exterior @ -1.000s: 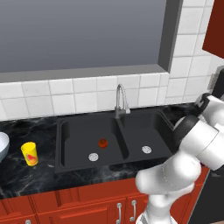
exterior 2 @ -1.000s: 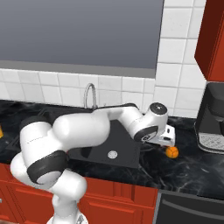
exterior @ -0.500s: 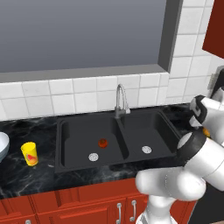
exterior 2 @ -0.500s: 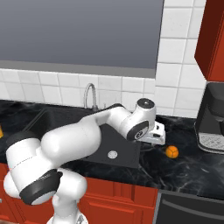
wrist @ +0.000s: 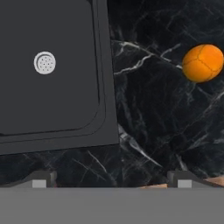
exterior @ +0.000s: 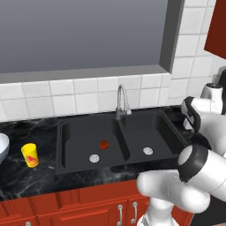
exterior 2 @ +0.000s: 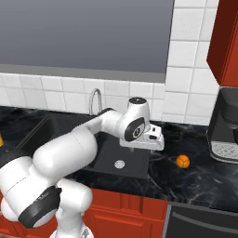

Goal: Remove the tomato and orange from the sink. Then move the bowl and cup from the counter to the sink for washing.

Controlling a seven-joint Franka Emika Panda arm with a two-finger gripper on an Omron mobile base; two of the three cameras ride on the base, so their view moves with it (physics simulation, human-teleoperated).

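orange (exterior 2: pixel 182 161) on counter, tomato (exterior: pixel 103 144) in sink (exterior: pixel 79 129), hand (exterior 2: pixel 157 142) open.

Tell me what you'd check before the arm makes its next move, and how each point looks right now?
1. Orange out of the sink, on the counter: ok.
2. Tomato out of the sink: not ok, it sits in the left basin.
3. Gripper open and empty: ok.
4. Cup upright on the counter: ok.
5. Bowl intact: cannot tell, cut off by the picture's edge.
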